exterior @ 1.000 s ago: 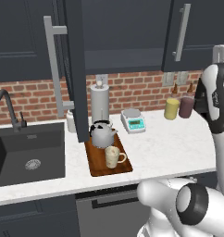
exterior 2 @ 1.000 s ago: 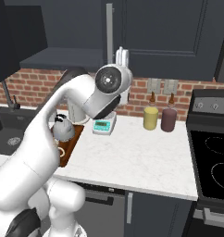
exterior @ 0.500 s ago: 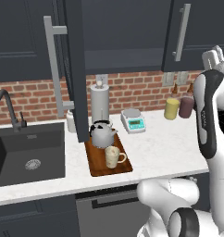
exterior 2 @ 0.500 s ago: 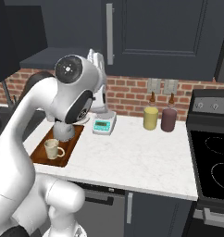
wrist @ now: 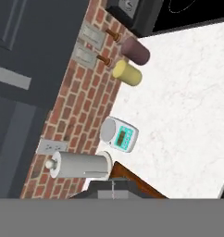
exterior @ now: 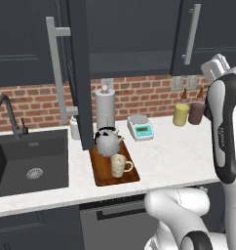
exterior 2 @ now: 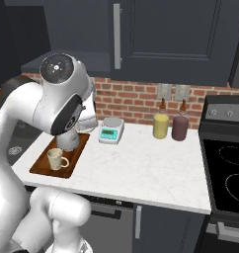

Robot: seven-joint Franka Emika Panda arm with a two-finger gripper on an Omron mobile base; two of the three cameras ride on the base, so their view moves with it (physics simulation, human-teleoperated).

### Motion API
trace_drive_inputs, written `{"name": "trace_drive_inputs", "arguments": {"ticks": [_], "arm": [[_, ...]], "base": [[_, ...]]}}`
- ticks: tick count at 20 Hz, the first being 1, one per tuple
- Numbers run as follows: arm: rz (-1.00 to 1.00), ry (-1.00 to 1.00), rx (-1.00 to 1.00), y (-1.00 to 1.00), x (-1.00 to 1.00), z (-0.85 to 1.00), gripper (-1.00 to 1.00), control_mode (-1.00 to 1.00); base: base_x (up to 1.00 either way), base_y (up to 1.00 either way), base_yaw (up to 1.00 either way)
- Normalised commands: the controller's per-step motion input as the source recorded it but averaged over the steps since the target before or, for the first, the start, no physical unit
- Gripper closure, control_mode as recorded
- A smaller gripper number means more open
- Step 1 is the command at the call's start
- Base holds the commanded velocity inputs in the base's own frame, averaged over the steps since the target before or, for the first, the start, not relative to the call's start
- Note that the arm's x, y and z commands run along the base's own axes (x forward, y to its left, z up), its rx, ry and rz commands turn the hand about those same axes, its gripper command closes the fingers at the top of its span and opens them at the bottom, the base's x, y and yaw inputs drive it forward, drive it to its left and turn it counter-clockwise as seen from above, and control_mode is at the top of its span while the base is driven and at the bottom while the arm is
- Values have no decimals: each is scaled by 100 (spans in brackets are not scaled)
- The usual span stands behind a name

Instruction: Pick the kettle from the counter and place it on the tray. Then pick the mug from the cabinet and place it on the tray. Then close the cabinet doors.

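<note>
The silver-grey kettle (exterior: 108,142) (exterior 2: 70,142) stands on the back half of the reddish-brown tray (exterior: 101,176) (exterior 2: 40,166). In front of it on the tray sits the cream mug (exterior: 118,165) (exterior 2: 55,159). The tray lies on the white counter (exterior: 173,151) (exterior 2: 141,168) (wrist: 178,106). The cabinet (exterior: 129,34) is open, and its left door (exterior: 81,73) stands edge-on over the tray. The right door (exterior: 207,34) carries a bar handle. My gripper (wrist: 113,189) hangs high over the counter, shut and holding nothing, with a tray corner (wrist: 132,179) just beyond it.
A white paper-towel roll (exterior: 104,108) (wrist: 79,165) and a small scale (exterior: 141,128) (exterior 2: 111,131) (wrist: 119,133) stand behind the tray. The yellow canister (exterior: 180,114) (wrist: 127,73) and the maroon canister (exterior: 196,112) (wrist: 135,51) are at the wall. Sink (exterior: 22,161) on the left, stove (exterior 2: 227,168) on the right.
The arm has swung: its upper links moved left and closer in the right base view and sank a little at the right of the left base view. Kettle, mug and tray have not moved.
</note>
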Motion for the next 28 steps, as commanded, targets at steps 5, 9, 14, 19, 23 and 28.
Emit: {"name": "trace_drive_inputs", "arguments": {"ticks": [5, 9, 14, 19, 23, 28], "arm": [[20, 15, -11, 64, -46, 0, 100, -100], [22, 6, -17, 78, -46, -14, 100, -100], [17, 2, -14, 67, -35, -17, 100, -100], [11, -8, -8, 40, -33, -32, 100, -100], [14, -9, -8, 44, -24, -22, 100, -100], [15, -11, -15, 52, -28, -3, 100, -100]], "base": [[0, 0, 0], [0, 0, 0], [0, 0, 0], [0, 0, 0], [0, 0, 0], [0, 0, 0]]}}
